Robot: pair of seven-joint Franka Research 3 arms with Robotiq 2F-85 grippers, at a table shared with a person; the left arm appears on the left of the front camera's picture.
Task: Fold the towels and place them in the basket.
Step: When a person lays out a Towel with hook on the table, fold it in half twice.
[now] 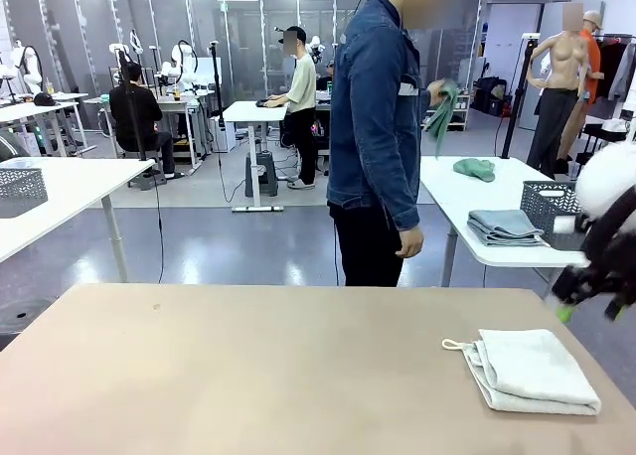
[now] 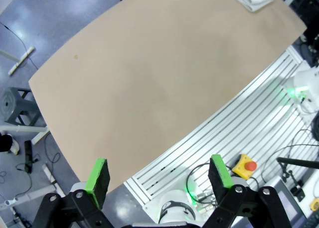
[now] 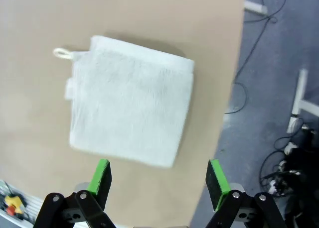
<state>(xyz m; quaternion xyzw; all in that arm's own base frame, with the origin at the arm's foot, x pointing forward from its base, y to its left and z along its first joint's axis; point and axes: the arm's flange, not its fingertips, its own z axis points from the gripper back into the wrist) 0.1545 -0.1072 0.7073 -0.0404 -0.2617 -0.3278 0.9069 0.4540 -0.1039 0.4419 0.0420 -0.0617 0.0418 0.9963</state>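
Right wrist view showed the right gripper (image 3: pixel 158 174) spread and empty above the folded towel (image 3: pixel 132 113) at frame centre, moving fast; the left gripper (image 2: pixel 158 175) hung spread too.

The pale towel (image 1: pixel 532 371) on the table (image 1: pixel 248 376) is soft, nubbly terry cloth with a cord loop. The table top is smooth, matt tan board. Behind the table, the floor (image 1: pixel 199 246) is glossy and reflective, and the person's jacket (image 1: pixel 373 117) is denim.
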